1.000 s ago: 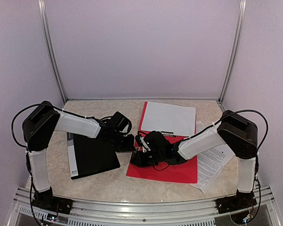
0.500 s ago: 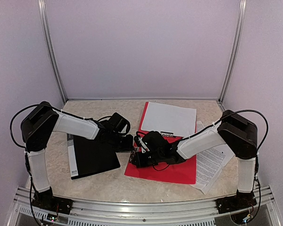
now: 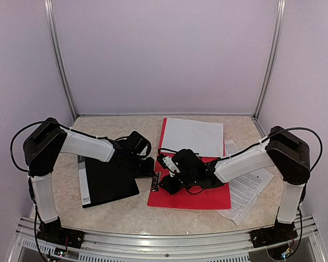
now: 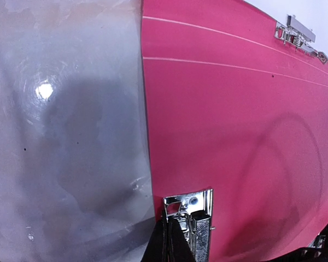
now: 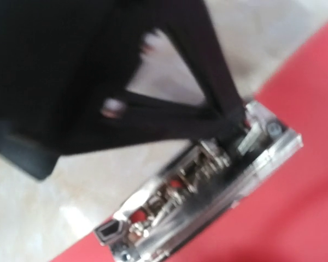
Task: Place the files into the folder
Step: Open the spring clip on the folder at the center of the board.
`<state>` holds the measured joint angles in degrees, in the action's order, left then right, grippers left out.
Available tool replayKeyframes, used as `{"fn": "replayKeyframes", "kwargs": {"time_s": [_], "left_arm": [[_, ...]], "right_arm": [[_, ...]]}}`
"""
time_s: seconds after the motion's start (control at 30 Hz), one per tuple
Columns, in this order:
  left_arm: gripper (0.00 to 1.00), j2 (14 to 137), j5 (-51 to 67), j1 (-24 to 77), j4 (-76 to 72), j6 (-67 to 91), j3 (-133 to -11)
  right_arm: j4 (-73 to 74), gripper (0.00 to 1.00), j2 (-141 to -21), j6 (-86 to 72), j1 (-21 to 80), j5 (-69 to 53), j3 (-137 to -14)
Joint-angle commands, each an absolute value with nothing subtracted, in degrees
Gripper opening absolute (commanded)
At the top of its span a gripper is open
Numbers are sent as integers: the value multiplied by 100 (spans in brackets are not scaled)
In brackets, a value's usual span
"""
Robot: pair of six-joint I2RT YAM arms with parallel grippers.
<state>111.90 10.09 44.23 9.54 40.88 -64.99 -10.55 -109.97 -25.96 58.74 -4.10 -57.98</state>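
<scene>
Paper, blank sheet: lies flat on the far half of the folder, its near edge reaching the far clip. Judged laid there so that the clip can hold it.
Paper, printed sheet: on the counter just right of the folder, its left edge seemingly tucked under the folder. Not yet filed.
Paper count: one blank and one printed for sure. A printed corner by the folder's far right edge may be a second printed sheet; cannot tell.
Folder: red, one, open and flat on the counter. Judged open so that sheets can be laid on it.
Clips: two metal ones in the left wrist view, the near clip at the folder's left edge and the far clip by the blank sheet.
Left tool: fully closed, tip on the near clip. Whether it nips a part of the clip, cannot tell. Judged to be working the clip's lever.
Right tool: low over the same clip. View blurred; how wide it stands and whether it holds anything cannot be told.
Tool count: two, both meeting at the one clip.
Black binder: one, closed, left of the folder under the left arm, well apart from the paper.
</scene>
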Motion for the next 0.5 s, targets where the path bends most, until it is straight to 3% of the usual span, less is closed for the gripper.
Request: {"fn": "replayKeyframes", "kwargs": {"time_s": [0.0,0.1,0.47], "left_arm": [[0,11377,1389,4509,1767,4079,-6512],[0,11373,1609,4488,1780,4100,-6585],[0,11465,2049,4339,1912,4115,-6799]], "right_arm": [[-910,31,-10753,-1076,5931,-577,-5823],[-854,35,-10743,-344,6031,-502,-5839],[-659,19,-10652,1531,6465,-133,-5866]]}}
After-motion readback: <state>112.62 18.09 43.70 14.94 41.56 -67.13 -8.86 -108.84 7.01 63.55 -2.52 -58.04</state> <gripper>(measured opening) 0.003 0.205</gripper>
